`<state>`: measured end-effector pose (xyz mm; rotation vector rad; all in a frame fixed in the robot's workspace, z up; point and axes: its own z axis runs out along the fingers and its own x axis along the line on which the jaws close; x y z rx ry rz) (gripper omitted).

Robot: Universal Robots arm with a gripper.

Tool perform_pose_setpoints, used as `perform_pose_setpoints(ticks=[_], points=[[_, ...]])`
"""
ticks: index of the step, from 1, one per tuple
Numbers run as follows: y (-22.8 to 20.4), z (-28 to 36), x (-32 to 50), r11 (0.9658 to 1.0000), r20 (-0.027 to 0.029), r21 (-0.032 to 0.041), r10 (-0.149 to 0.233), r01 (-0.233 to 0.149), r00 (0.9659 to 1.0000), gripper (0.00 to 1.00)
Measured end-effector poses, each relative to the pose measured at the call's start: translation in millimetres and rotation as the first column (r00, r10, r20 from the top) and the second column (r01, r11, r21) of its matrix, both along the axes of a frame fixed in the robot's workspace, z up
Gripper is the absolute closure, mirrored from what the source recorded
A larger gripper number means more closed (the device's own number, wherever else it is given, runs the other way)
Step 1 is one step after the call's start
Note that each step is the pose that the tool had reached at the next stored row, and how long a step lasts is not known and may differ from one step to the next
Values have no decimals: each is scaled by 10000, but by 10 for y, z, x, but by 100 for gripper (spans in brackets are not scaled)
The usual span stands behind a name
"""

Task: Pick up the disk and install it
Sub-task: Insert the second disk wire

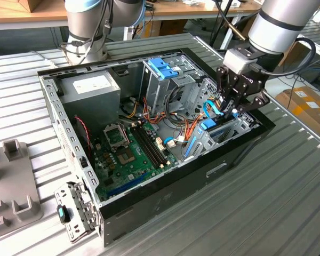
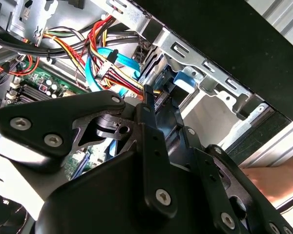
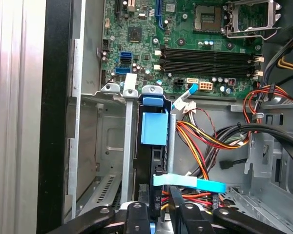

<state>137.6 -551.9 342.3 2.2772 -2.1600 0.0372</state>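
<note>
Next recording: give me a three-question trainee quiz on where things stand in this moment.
1. True or false: the end effector hovers over the processor socket on the motherboard.
2. Where is the disk? A: flat on the table outside the computer case. B: on edge in the metal drive cage inside the case. C: on top of the power supply.
3. Fill in: in the exterior view, the grey box with the white sticker lies toward the view's ___ of the end effector.

Key: 1 false, it is at the drive cage; 2 B; 3 left.
</note>
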Motion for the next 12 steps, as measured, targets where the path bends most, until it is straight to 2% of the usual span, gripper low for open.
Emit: perform_pose_setpoints(ticks=[8, 12], points=[[2, 142, 0, 10000, 0, 3, 0, 0, 10000, 70], [2, 151, 0, 10000, 0, 4, -1, 1, 10000, 70]])
